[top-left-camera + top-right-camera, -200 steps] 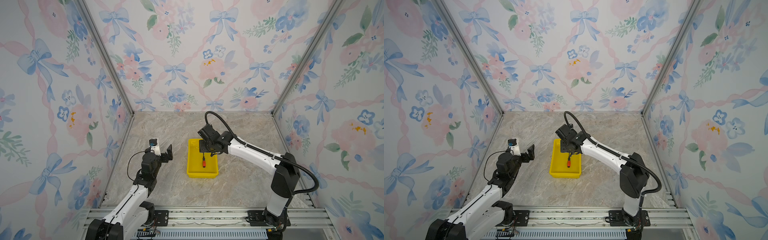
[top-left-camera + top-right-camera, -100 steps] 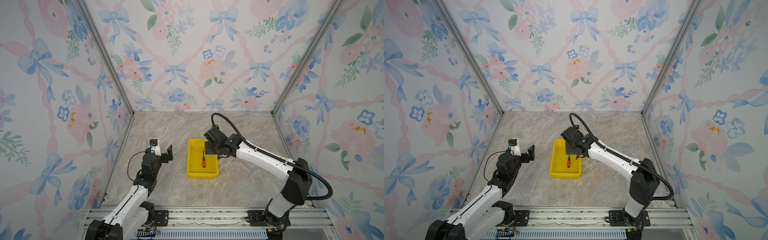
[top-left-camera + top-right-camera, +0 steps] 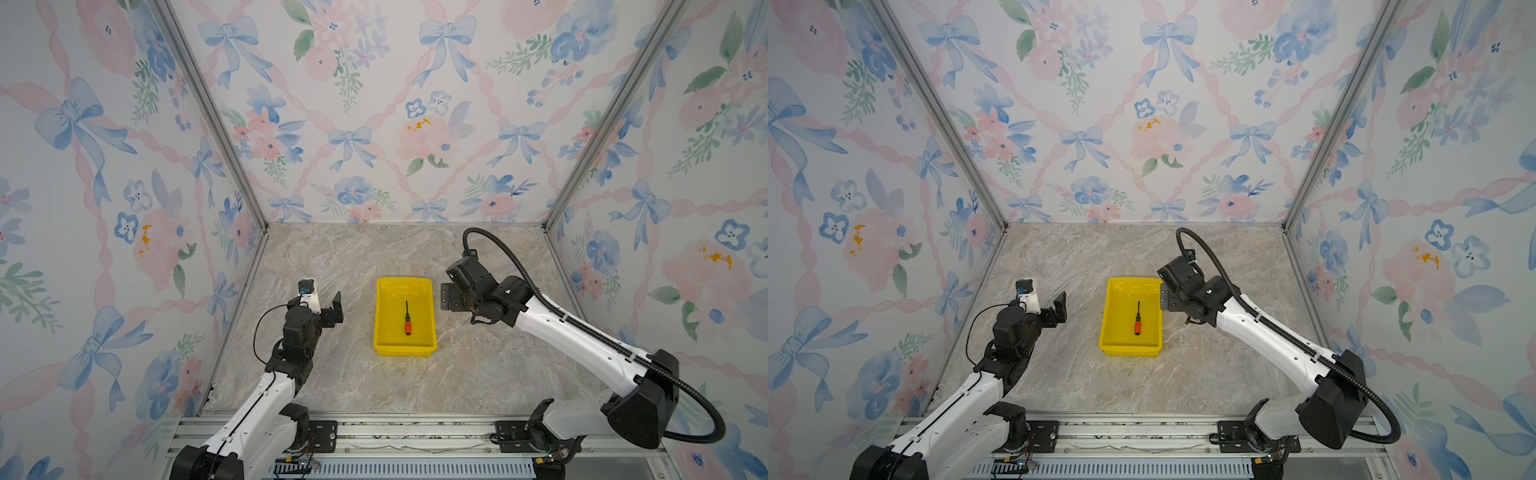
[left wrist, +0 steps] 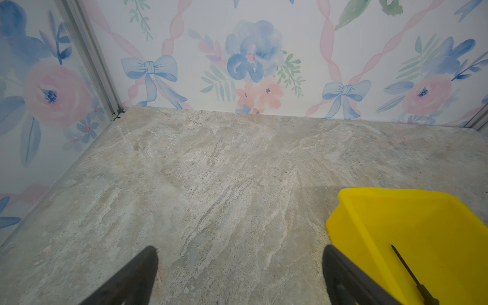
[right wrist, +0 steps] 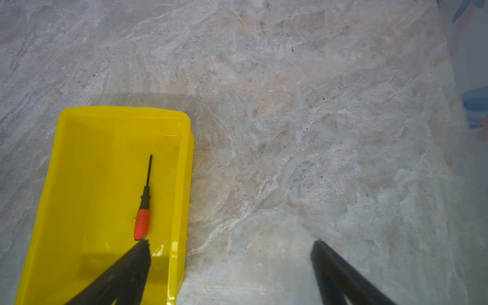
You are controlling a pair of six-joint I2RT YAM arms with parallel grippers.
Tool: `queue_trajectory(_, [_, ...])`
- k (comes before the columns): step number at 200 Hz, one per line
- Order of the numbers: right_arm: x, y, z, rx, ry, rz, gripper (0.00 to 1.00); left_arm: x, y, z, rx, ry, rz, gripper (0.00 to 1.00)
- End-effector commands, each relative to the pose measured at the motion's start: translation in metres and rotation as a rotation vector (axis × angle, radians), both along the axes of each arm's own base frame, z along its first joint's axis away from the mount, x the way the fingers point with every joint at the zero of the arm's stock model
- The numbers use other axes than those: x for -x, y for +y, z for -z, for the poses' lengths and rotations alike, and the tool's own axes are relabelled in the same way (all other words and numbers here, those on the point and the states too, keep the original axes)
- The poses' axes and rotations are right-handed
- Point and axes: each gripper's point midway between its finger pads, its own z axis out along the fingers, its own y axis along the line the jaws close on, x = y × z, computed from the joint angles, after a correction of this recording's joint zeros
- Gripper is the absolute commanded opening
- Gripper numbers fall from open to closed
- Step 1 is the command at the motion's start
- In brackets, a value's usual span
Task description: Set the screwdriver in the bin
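Safely, the screwdriver lies inside the bin, clear of its walls.

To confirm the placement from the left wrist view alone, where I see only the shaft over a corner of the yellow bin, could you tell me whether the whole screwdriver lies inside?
Observer: Yes. In both top views the screwdriver lies flat on the floor of the bin, red-orange handle included, clear of the walls.
Operator: Thank you. Is the right gripper holding it?
Observer: No. The right gripper is open and holds nothing, and the handle lies free.
Operator: And where is that gripper?
Observer: In a top view it stands at the bin's right side.
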Motion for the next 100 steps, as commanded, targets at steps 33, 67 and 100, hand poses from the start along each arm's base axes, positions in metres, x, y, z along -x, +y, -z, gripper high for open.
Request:
queue_trajectory(33, [0.009,-0.094,-0.024,0.032,-0.166,0.175,0.97,-0.002,0.013,-0.001,0.002,0.006,-0.075,0.98])
queue_trajectory(67, [0.029,-0.162,-0.032,0.112,-0.245,0.326,0.97,0.001,0.023,-0.004,0.012,-0.009,-0.13,0.98])
queue_trajectory(100, [0.055,-0.216,-0.024,0.156,-0.246,0.48,0.97,0.007,0.025,-0.003,0.013,-0.022,-0.134,0.98])
